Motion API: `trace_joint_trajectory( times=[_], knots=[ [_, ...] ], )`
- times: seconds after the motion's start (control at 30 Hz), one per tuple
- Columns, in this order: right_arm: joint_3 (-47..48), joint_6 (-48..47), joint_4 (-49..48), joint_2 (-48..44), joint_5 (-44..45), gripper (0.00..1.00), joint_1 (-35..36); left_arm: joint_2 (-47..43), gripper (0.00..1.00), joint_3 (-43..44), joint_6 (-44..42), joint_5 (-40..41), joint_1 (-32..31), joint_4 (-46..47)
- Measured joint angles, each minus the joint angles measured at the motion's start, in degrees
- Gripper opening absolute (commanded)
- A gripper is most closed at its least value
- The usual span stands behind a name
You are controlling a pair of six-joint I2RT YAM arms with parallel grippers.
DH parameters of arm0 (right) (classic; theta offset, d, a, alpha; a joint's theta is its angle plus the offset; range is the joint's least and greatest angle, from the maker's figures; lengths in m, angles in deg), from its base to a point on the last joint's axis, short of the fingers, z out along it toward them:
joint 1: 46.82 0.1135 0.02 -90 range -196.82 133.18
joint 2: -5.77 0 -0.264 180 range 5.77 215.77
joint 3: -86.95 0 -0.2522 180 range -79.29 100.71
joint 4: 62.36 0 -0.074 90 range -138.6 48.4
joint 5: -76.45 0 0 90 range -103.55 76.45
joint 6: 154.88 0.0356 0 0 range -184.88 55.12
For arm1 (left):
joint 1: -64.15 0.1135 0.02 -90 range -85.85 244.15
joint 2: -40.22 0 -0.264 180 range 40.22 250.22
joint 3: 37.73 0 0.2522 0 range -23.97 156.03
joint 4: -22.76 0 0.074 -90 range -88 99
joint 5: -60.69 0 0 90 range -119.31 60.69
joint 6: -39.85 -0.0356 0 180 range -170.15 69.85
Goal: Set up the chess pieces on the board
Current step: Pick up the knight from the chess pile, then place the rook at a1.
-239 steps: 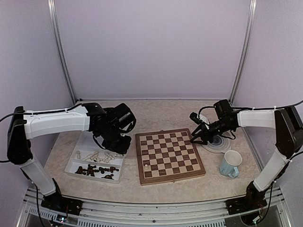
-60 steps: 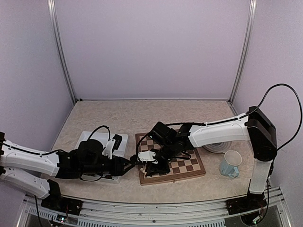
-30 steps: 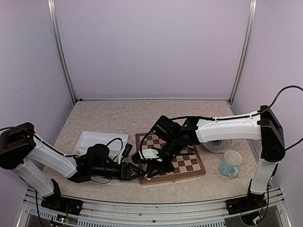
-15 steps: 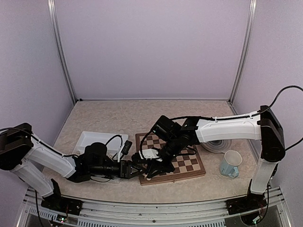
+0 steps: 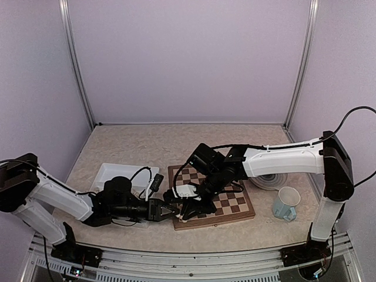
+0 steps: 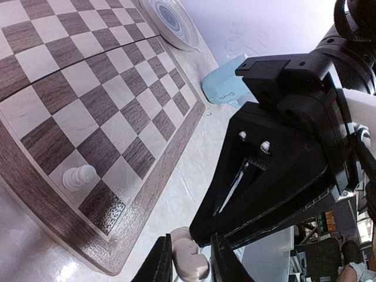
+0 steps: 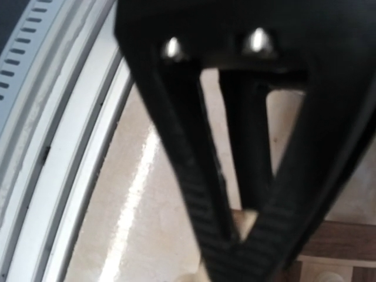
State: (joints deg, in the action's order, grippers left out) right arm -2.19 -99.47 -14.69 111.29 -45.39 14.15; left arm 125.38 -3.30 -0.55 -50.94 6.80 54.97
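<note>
Two claws meet low at the near left corner of the board (image 5: 235,203). My right claw is clamped on a pale piece (image 6: 187,251), held just off the board's brown border, over the counter (image 6: 191,173). My left claw is still closing around it, fingers narrow. One pale pawn (image 6: 78,177) stands upright on a light square in the board's edge row. Plate (image 6: 171,20) and mug (image 6: 226,88) sit past the board's other end. Tray (image 5: 111,172) sits left of the board.
</note>
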Motion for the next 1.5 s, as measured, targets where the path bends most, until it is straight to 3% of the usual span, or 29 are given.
trace_joint_trajectory(
  times=[0.23,0.77,1.03,1.27,1.5],
  knots=[
    [0.00,-0.28,-0.96,0.00,1.60,0.08,0.00,-3.41,0.00,-1.49,-0.48,1.62,0.68,-2.01],
    [-0.57,-0.79,-5.09,5.05,9.22,0.08,0.00,-37.38,0.00,-4.55,-3.82,22.10,4.35,-31.15],
    [-0.55,-0.72,-6.56,5.68,10.25,0.12,0.00,-38.51,0.00,-4.24,-5.14,23.87,4.92,-37.03],
    [-0.13,-0.55,-6.84,6.23,10.62,0.28,0.02,-36.57,0.00,-4.22,-5.75,23.56,4.92,-37.07],
    [1.25,-0.42,-4.07,6.60,11.10,0.36,0.02,-34.34,0.00,0.00,-8.09,23.10,4.92,-39.08]
  ],
)
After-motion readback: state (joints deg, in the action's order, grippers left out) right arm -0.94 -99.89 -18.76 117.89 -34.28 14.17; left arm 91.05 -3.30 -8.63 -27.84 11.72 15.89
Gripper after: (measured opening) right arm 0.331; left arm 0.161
